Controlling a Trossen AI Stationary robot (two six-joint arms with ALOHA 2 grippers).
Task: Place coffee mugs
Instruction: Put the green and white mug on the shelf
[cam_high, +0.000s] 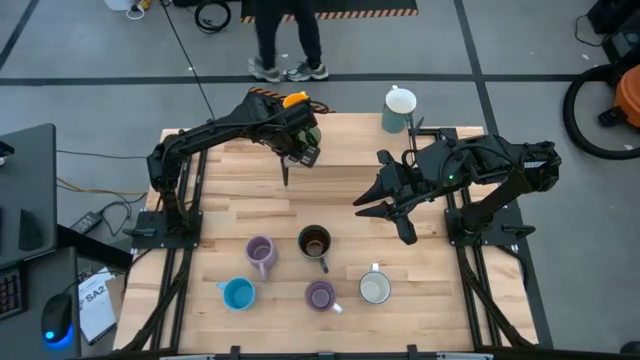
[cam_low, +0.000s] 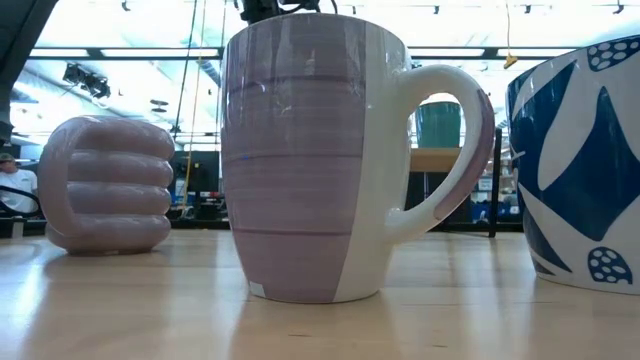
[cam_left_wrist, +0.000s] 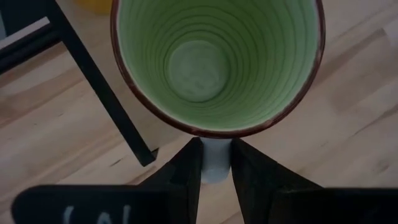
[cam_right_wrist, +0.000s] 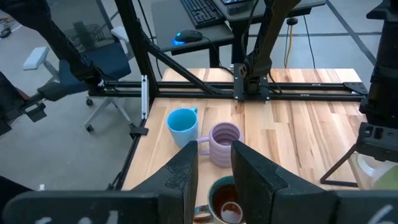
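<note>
Low view: lilac-and-white glazed ceramic mug (cam_low: 310, 160) nearest, ribbed lilac mug (cam_low: 108, 185) beside. Mid-table: dark brown-black mug (cam_high: 314, 242), blue mug (cam_high: 238, 294), white mug (cam_high: 375, 288). Right gripper (cam_high: 385, 212) hovers empty, fingers slightly apart. Far: left gripper (cam_left_wrist: 216, 163) clamps handle of green-glazed ribbed mug (cam_left_wrist: 217, 62). Judged rigid, slippery, chip-prone; grip handle.

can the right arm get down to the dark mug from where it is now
Probably yes. The right tool hangs open above bare wood just right of the dark mug, nothing standing between them. The white mug sits nearer the front edge, out of that path.
</note>
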